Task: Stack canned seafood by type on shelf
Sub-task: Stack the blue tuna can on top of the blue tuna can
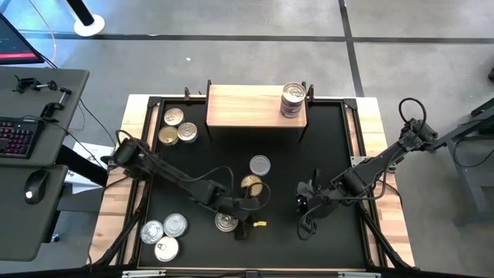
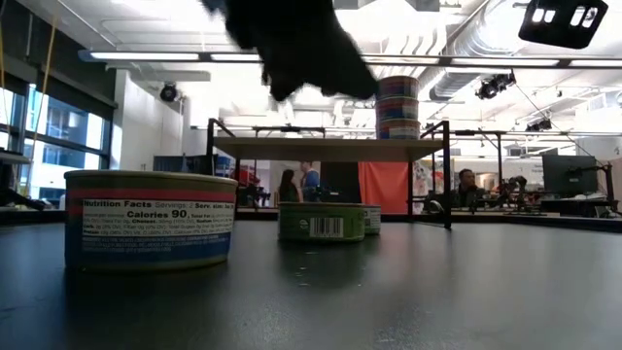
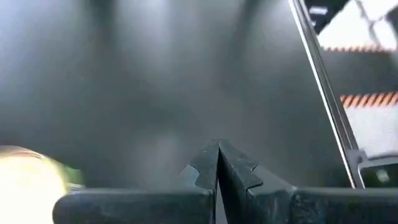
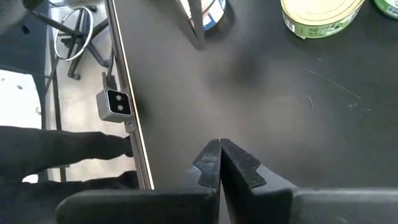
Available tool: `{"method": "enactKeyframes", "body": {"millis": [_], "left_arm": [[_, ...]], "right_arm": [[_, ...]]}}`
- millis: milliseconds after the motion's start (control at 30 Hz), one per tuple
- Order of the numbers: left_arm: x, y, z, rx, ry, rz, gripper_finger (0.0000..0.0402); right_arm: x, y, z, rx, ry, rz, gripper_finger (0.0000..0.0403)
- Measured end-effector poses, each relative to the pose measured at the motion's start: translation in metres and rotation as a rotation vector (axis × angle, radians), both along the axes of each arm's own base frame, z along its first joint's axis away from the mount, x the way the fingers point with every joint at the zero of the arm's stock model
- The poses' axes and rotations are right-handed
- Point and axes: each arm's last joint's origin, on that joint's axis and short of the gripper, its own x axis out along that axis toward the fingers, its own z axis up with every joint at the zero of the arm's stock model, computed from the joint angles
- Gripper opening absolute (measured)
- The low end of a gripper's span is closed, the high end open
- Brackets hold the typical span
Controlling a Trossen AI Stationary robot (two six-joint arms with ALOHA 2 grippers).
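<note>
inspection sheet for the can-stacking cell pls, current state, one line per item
Surface: black tabletop, tins scattered on it.
Job's things: stack of tins on the shelf; three-tin groups far left and near left; three loose tins mid-table.
Clutter: small yellow item.
Grippers: left gripper shut, empty; right gripper shut, empty.
Cables: along both arms.
Surroundings: keyboard desk left; people behind.

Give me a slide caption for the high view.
Stacked round metal tins on pale wood shelf; both pincers shut above black tabletop.
</note>
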Motion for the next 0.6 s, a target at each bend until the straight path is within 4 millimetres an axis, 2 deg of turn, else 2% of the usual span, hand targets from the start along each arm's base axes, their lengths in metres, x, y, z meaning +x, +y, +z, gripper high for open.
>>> {"method": "enactKeyframes", "body": {"millis": [100, 167, 233, 367, 433, 500, 600], "left_arm": [[-0.02, 0.002, 0.028, 0.124, 0.061, -0.031, 0.0], [-0.044, 0.001, 0.038, 0.194, 0.137, -0.039, 0.0], [-0.073, -0.001, 0.04, 0.24, 0.231, -0.031, 0.0], [-0.123, -0.008, 0.029, 0.24, 0.371, 0.011, 0.0], [-0.139, -0.013, 0.019, 0.207, 0.4, 0.023, 0.0], [-0.148, -0.018, 0.006, 0.168, 0.435, 0.015, 0.0], [-0.146, -0.023, -0.009, 0.126, 0.428, 0.024, 0.0]], "right_arm": [[0.001, 0.001, 0.001, 0.01, -0.015, -0.001, 0.0], [0.002, 0.001, 0.001, 0.01, -0.017, -0.001, 0.0], [0.003, 0.001, 0.001, 0.007, -0.026, -0.008, 0.0], [0.007, 0.004, -0.005, -0.002, -0.021, -0.011, 0.0], [0.01, 0.006, -0.01, -0.01, -0.007, -0.011, 0.0], [0.014, 0.009, -0.016, -0.012, 0.011, -0.008, 0.0], [0.019, 0.013, -0.025, -0.013, 0.037, -0.002, 0.0]]}}
